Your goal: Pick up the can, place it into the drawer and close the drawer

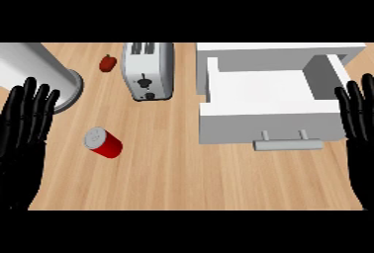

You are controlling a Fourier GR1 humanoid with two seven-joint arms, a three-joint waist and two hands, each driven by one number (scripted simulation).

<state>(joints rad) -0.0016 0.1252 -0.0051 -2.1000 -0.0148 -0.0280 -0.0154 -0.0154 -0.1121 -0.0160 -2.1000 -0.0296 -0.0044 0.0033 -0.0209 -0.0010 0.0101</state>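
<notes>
The black left hand [25, 133] stands at the left edge, fingers straight and spread, holding nothing. The small red cylindrical can with a silver top [103, 142] stands upright on the light wooden bench [182, 183], just to the right of this hand and apart from it. The black right hand [359, 123] is at the right edge, also flat and empty, beside the open white box-shaped drawer with a grey bar handle [259, 116]. Behind the can stand a shiny metal toaster [148, 70] and a small red pepper [108, 63].
</notes>
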